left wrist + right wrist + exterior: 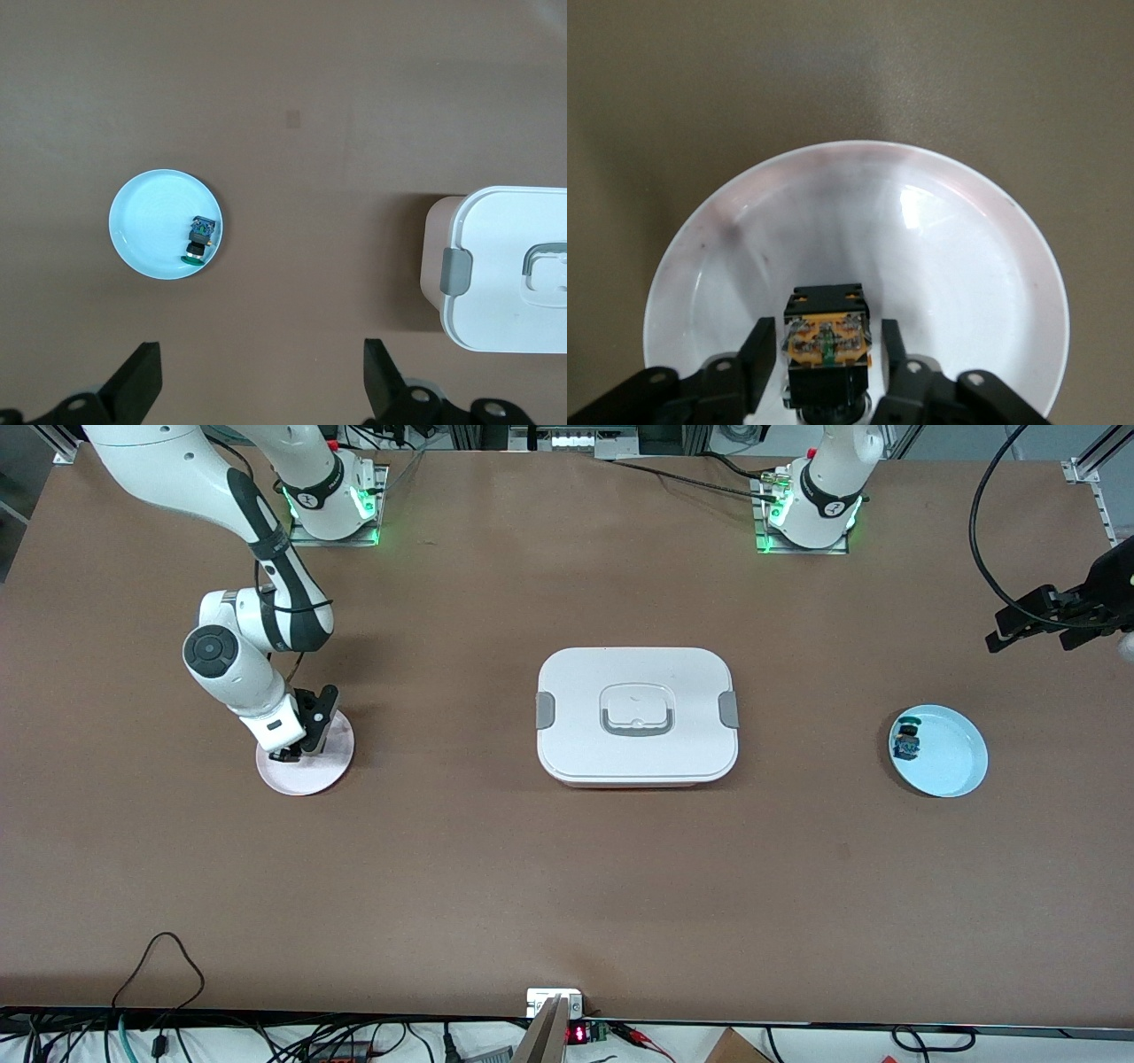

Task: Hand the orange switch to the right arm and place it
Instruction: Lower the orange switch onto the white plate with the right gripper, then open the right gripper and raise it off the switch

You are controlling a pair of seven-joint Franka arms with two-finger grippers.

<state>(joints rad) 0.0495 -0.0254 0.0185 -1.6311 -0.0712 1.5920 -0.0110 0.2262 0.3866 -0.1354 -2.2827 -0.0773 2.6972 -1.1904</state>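
pink plate near the right arm's end of the table, about midway between the robots' edge and the front camera's edge, is where the work sits now. the right gripper is down over that plate, and in the right wrist view the orange switch lies between its fingers, orange-tan face toward the camera and its round black end pointing toward the bottom of the view. narrow gaps show between the pads and the switch's sides, so the fingers look released around it, not clenched; whether the switch already rests on the plate is hard to tell, though it seems to. its long axis lies level, square to the way the fingers point, so the coming move probably turns on lifting straight up without dragging a pad across it.

the left gripper waits high near the table edge at the left arm's end, fingers spread wide and empty. under it lies the blue plate with the blue-green switch near its rim. a white lidded box sits at the table's centre.
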